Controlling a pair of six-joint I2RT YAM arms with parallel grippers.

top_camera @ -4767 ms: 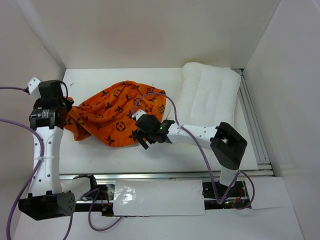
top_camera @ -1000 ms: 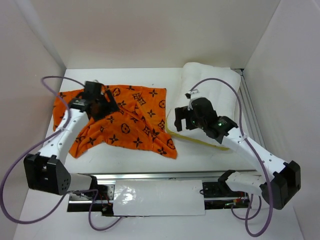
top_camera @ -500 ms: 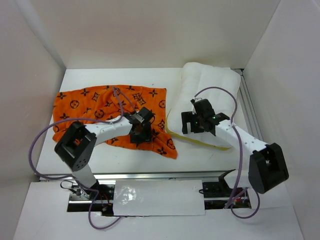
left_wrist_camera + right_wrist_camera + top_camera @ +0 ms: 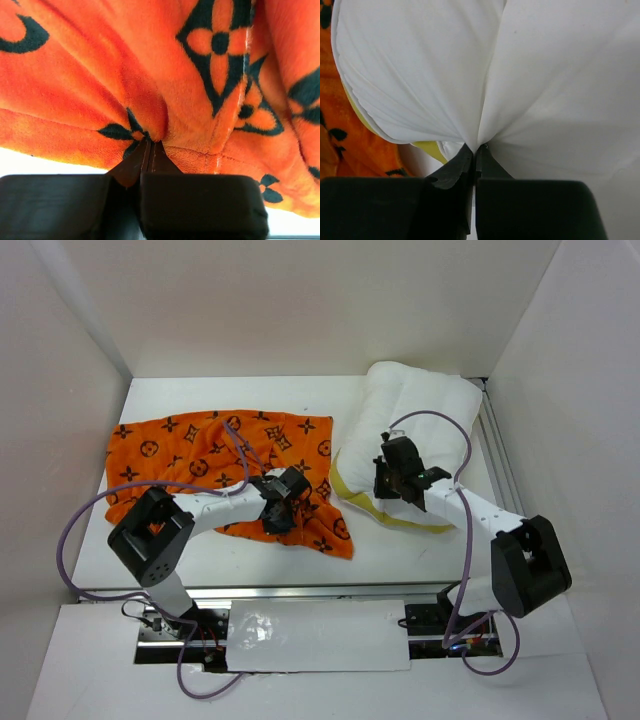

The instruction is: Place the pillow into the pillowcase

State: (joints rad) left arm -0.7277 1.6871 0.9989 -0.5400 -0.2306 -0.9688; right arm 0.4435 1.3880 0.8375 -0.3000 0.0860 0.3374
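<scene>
Two grips, left gripper on pillowcase, right gripper on pillow, now bunched

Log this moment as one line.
left gripper: shut on pillowcase | right gripper: shut on pillow | pillow beside pillowcase, not inserted

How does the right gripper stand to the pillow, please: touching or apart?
Touching. The right wrist view shows the right gripper shut on a pinched fold of the pillow, fabric puckering into the closed jaws.

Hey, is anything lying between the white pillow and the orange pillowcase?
Nothing visible does. The soft white quilted pillow, pinched by the right gripper, lies directly beside the orange monogram-printed fabric pillowcase, pinched by the left gripper.
</scene>
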